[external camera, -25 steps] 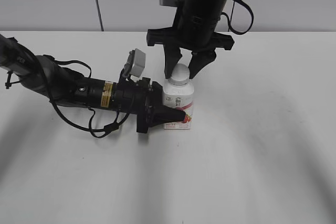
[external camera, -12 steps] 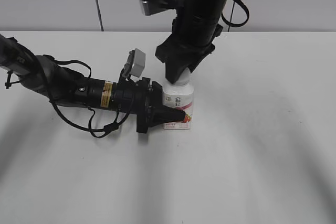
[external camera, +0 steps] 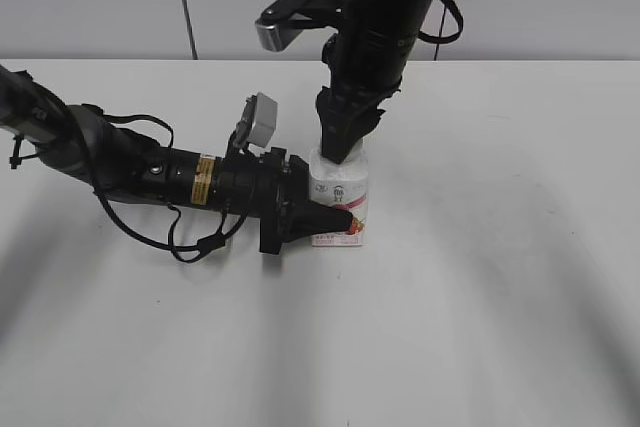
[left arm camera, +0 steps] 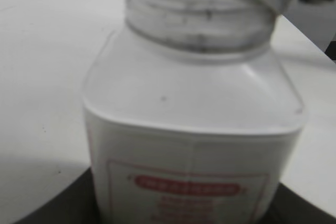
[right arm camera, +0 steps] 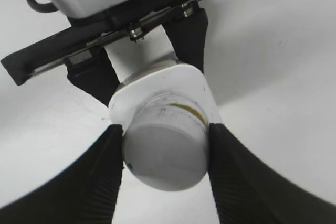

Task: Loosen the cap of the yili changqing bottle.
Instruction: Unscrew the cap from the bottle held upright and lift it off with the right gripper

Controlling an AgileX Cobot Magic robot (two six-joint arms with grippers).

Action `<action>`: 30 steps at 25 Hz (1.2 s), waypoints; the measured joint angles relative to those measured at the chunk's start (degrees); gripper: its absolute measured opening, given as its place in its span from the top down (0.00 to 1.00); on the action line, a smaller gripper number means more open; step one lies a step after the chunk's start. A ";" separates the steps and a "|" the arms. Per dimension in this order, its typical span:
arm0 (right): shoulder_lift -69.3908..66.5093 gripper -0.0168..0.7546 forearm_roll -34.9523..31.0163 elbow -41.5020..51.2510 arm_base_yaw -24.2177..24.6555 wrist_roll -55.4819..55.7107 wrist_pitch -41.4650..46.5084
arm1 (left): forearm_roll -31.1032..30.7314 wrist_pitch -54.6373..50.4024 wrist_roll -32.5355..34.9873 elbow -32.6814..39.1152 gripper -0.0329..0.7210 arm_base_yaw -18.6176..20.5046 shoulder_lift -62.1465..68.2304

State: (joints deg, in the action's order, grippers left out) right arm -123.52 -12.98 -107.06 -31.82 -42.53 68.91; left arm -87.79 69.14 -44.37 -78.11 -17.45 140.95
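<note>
Overhead, right gripper (right arm camera: 164, 167) pinches cap (right arm camera: 165, 156) edges.

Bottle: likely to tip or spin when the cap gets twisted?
Probably not: the left end effector clamps the bottle low on its squarish body. The right end effector pinches the cap; its smooth plastic might slip.

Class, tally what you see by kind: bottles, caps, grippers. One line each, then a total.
Bottles: 1, the bottle
Caps: 1, the cap
Grippers: 2, left gripper and right gripper
Total: 4
</note>
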 joint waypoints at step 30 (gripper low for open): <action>2.15 0.48 -0.23 0.00 0.00 -9.00 0.63 | -0.79 0.21 0.05 -0.04 0.46 0.15 0.00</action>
State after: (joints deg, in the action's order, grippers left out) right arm -121.37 -13.22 -107.06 -31.82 -51.53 69.54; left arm -88.58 69.35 -44.32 -78.15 -17.30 140.95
